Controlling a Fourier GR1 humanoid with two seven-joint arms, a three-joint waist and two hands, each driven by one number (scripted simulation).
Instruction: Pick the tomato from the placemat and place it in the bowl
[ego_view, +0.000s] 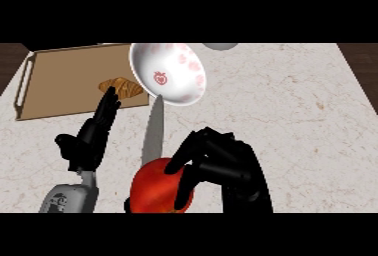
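A: What takes up most of the view?

B: The bench (295, 130), a pale marbled top that fills nearly everything. At its far left corner lies a brown tray (63, 82) with a light handle along its left edge.

A: And next in size?

B: The right hand (221, 167), low and a little right of centre. Its black fingers are curled over the top and right side of the tomato (151, 187), so it is gripping the tomato. The tomato is red, close to the lower edge, and looks raised off the bench, though I cannot be sure of that.

A: The other hand?

B: The left hand (92, 137) shows at the left, fingers straight and pointing away from the robot, holding nothing. Its fingertips reach past the near edge of the tray.

A: Where is the bowl?

B: The bowl (168, 72) is at the top centre, white with pink markings inside, just right of the tray. It looks tipped, its inside facing the camera.

A: Anything smaller?

B: A croissant (122, 87) lies on the tray, next to the bowl's left rim. A thin grey strip (153, 132), a knife blade, runs from under the bowl down toward the tomato.
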